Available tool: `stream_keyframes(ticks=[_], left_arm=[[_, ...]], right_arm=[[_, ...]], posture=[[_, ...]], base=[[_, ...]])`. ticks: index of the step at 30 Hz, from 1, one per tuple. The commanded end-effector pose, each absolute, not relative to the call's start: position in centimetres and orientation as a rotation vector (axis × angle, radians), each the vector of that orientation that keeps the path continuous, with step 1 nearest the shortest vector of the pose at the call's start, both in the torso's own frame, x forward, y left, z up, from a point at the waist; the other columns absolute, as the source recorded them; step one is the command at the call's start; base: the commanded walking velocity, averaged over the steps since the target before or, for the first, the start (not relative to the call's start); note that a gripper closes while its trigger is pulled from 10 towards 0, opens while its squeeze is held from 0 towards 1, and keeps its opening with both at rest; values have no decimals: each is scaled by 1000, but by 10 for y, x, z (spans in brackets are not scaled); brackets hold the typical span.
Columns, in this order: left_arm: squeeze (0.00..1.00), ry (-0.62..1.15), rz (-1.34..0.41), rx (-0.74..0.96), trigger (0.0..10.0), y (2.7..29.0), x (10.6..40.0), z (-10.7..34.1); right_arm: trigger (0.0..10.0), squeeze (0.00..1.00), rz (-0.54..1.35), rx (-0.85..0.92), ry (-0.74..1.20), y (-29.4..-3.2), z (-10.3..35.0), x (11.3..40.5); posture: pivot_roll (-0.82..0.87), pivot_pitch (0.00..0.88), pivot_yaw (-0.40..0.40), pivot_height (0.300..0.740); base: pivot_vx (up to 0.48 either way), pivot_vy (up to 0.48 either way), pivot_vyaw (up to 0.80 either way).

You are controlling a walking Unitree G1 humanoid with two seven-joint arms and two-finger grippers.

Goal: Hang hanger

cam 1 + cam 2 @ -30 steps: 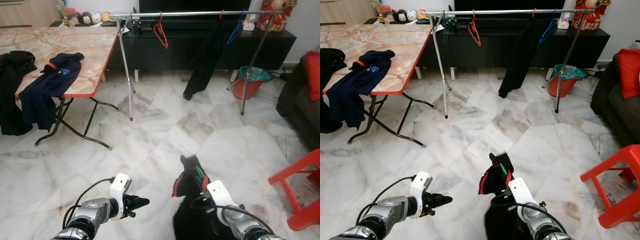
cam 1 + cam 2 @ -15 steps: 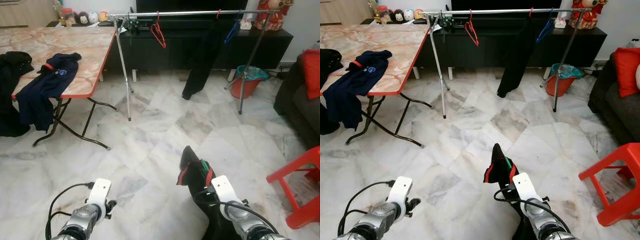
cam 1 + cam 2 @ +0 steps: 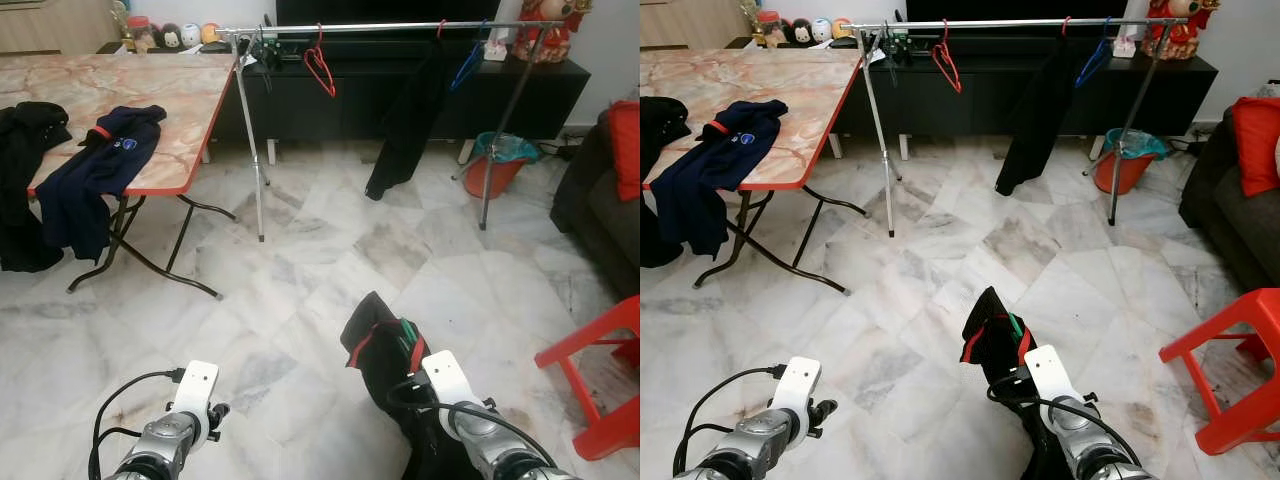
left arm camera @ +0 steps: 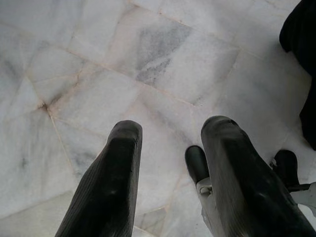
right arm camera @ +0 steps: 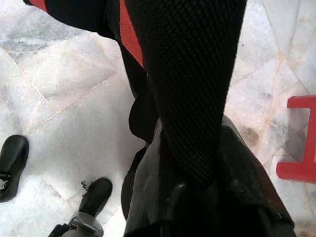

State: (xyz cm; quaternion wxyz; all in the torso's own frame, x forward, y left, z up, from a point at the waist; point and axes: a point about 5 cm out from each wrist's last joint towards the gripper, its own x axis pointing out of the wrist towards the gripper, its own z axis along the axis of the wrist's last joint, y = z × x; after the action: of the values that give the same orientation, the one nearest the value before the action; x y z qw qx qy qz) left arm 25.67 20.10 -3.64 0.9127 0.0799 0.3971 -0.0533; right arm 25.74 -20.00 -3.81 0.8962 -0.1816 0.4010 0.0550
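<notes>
Since a second ago the left pincer [image 4: 168, 173] has dropped out of its forward reach and now hangs low, while the right pincer [image 5: 197, 197] has kept the black garment [image 3: 385, 350] raised in front of the robot.

From the left eye view, the garment, black with red trim, sits on a green hanger [image 3: 405, 335] whose neck peeks out at the collar. It is held low over the marble floor [image 3: 300, 270], well short of the clothes rail [image 3: 380, 28] across the room. On that rail hang a red hanger [image 3: 320, 65], a dark garment [image 3: 405, 115] and a blue hanger [image 3: 467, 62]. To the left stands the marble-topped surface [image 3: 150, 100] with a navy jacket [image 3: 95, 170] draped over its edge and a black garment [image 3: 25, 180] at its corner.

The right eye view adds a red stool [image 3: 1230, 360] at the right, an orange bin [image 3: 1122, 160] by the rail's far leg, and a dark sofa with a red cushion [image 3: 1255, 130].

Looking down the left wrist, the two black fingers [image 4: 108, 182] stand apart with bare floor between them; the robot's feet show below.

Along the right wrist, mesh fabric with a red stripe runs down between the fingers, which are clamped on it.
</notes>
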Motion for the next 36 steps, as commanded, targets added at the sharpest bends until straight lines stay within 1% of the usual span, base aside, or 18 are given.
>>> stream_keyframes(ticks=[1, 12, 13, 14, 15, 16, 17, 21, 36], left_arm=[[0, 819, -101, 157, 10000, 203, 255, -37], [0, 819, -101, 157, 10000, 203, 255, -37], [0, 816, -65, 169, 10000, 205, 251, -40], [0, 863, -2, 134, 10000, 207, 225, -57], [0, 899, 43, 109, 10000, 208, 206, -69], [0, 922, 71, 90, 10000, 208, 194, -75], [0, 933, 81, 83, 10000, 209, 189, -78], [0, 931, 96, 81, 10000, 210, 191, -77], [0, 931, 98, 80, 10000, 210, 191, -77]], right_arm=[[10000, 0, 104, -356, 795, -200, -32, 265], [10000, 0, 104, -356, 795, -200, -32, 265], [10000, 0, 117, -342, 795, -200, -33, 264], [10000, 0, -71, -168, 791, -212, -30, 265], [10000, 0, -210, -31, 789, -221, -28, 266], [10000, 0, -302, 63, 788, -226, -27, 265], [10000, 0, -342, 100, 792, -227, -26, 266], [10000, 0, -357, 114, 789, -226, -23, 270], [10000, 0, -359, 117, 790, -226, -23, 270]], posture=[[114, 0, -17, 740], [114, 0, -17, 740], [115, 0, -17, 740], [103, 0, -14, 740], [100, 0, -12, 740], [99, 0, -11, 740], [98, 0, -9, 740], [92, 0, -9, 740], [92, 0, -9, 740]], base=[[0, 0, 0], [0, 0, 0], [0, 0, 0], [0, 0, 0], [0, 0, 0], [0, 0, 0], [0, 0, 0], [0, 0, 0], [0, 0, 0]])
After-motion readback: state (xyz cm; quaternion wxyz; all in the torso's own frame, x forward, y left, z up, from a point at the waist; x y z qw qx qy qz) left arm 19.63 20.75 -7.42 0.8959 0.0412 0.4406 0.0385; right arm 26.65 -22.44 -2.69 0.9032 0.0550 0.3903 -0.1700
